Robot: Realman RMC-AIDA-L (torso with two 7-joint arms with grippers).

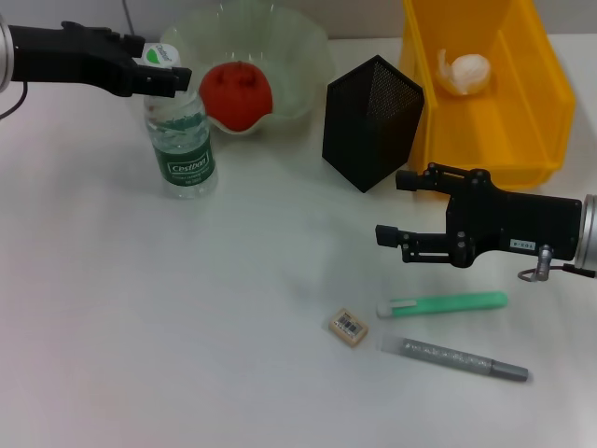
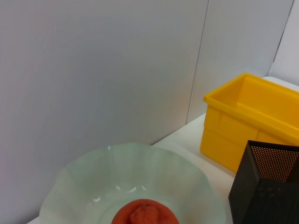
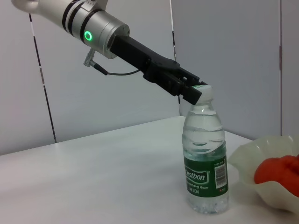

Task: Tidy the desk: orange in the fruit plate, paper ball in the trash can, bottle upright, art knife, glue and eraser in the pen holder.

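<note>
While hidden overhead, left gripper's fingers point(image 3: 194, 89) open around bottle point(image 3: 205, 158) cap.

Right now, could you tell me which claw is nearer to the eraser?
The right. The right claw hovers open just behind the eraser, near the pen holder. The left claw is far off, open around the bottle cap.

"Cestbon" on the bottle point(image 3: 206, 158) label
</note>
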